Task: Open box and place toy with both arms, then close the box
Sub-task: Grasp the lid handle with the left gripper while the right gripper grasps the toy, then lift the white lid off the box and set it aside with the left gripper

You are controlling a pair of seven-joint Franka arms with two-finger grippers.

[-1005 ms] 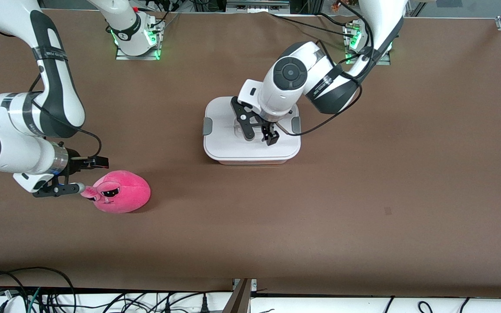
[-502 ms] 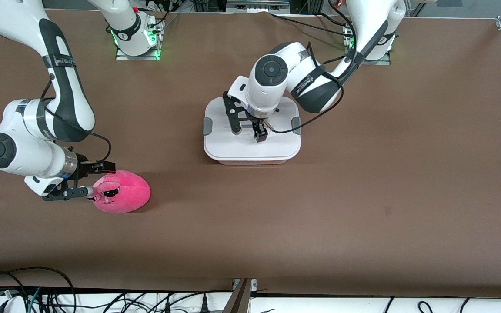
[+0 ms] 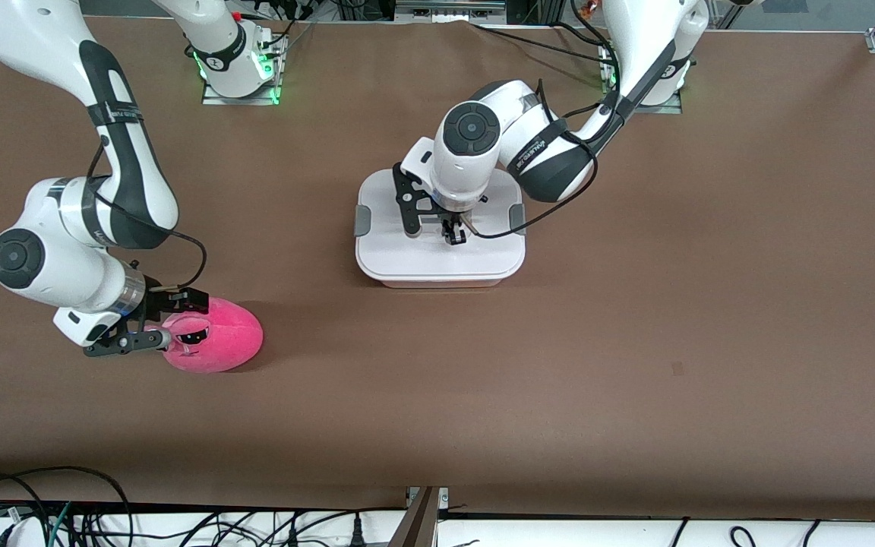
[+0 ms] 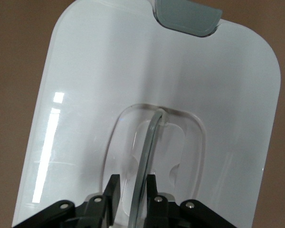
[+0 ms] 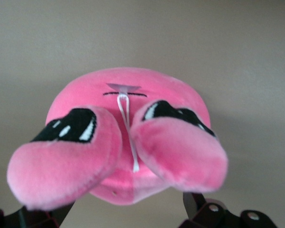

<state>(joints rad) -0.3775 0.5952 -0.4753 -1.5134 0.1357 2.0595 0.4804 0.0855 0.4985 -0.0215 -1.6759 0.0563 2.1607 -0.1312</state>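
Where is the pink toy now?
In the front view the toy lies toward the right arm's end, nearer the camera than the box, between the right gripper's open fingers.

Brown table [image 3: 635, 319], closed white-lidded box [image 3: 439, 262] resting mid-table, pink toy [image 3: 213, 342] resting nearer the front camera toward the right arm's end

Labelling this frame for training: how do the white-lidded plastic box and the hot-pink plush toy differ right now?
The white-lidded plastic box is larger, hard and flat-topped; the hot-pink plush toy is smaller, soft and rounded. The box lies farther from the front camera. The left gripper is closing around the box's clear handle; the right gripper straddles the toy, open. Both rest on the table.
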